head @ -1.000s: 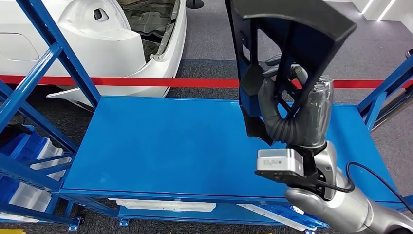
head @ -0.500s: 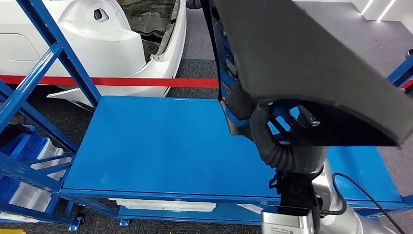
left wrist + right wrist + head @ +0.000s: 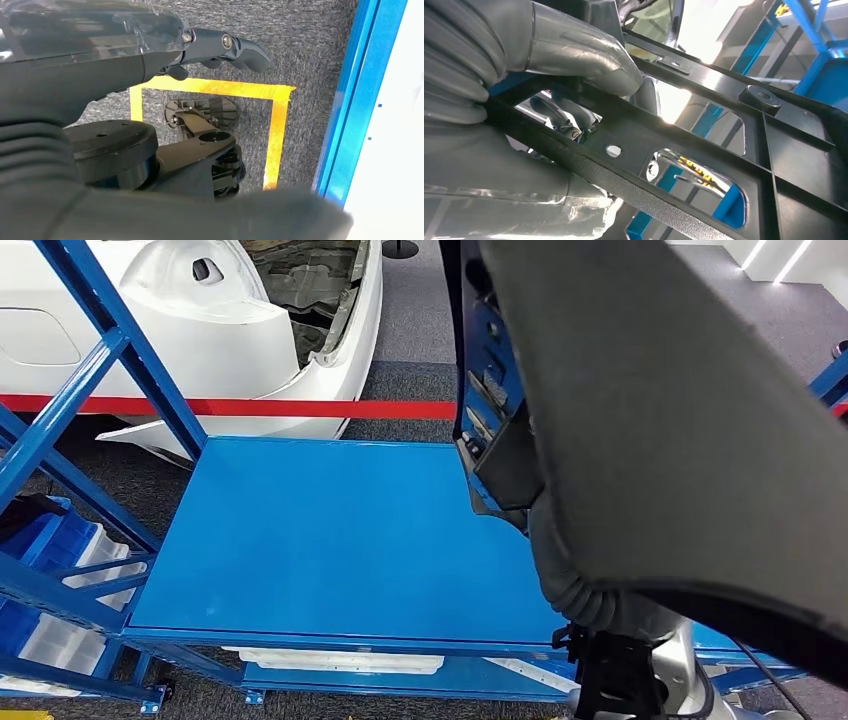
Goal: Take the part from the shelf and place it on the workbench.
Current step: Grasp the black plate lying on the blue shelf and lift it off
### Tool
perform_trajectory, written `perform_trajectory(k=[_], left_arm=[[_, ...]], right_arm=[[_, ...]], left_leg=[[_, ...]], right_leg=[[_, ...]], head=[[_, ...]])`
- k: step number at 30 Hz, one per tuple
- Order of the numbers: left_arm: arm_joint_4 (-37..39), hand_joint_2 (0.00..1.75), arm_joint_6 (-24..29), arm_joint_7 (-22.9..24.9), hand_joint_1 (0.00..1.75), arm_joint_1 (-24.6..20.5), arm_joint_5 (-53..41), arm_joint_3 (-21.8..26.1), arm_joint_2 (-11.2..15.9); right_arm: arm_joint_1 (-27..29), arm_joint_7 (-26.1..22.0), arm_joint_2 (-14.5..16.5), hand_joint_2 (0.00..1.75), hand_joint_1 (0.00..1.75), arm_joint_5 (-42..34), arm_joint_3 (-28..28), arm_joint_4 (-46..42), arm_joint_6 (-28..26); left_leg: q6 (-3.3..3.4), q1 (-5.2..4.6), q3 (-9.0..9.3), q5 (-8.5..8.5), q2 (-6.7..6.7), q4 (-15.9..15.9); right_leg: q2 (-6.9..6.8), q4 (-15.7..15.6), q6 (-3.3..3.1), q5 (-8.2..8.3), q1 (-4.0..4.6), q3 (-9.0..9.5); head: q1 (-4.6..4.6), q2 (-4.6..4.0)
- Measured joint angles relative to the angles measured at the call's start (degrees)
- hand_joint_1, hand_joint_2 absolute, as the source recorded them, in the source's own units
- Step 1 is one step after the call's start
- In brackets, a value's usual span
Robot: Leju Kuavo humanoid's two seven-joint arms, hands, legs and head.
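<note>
The right robot hand (image 3: 549, 95) grips the black part (image 3: 680, 430), thumb over one bar and fingers through an opening, holding it aloft above the right end of the blue tabletop (image 3: 330, 530). The left robot hand (image 3: 220, 50) hangs over grey carpet beside the tabletop's edge; its fingers hold nothing and seem extended. Beyond the tabletop stands a white car body (image 3: 200, 310).

Grey ribbed rubber wrist cover (image 3: 590, 590) above a silver forearm, thin black cable alongside. Thick grey thumb (image 3: 584, 55); dark fingers (image 3: 225, 47) with small silver screws.
</note>
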Motion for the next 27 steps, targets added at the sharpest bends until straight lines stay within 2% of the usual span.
perform_trajectory(k=[11, 27], left_arm=[[0.0, 1.75, -0.7, 0.0, 0.0, 0.1, 0.2, 0.0, 0.0], [0.0, 1.75, 3.7, 0.3, 0.0, 0.1, 1.3, 0.0, 0.0]], right_arm=[[-0.1, 4.8, -0.3, 1.75, 1.75, 3.4, -0.1, -0.9, 0.0], [0.2, 5.5, -0.3, 1.75, 1.75, 2.6, -0.1, -1.2, 0.0]], left_leg=[[0.0, 0.0, 0.0, 0.0, 0.0, 0.0], [0.0, 0.0, 0.0, 0.0, 0.0, 0.0]], right_leg=[[0.0, 0.0, 0.0, 0.0, 0.0, 0.0], [0.0, 0.0, 0.0, 0.0, 0.0, 0.0]], head=[[0.0, 0.0], [0.0, 0.0]])
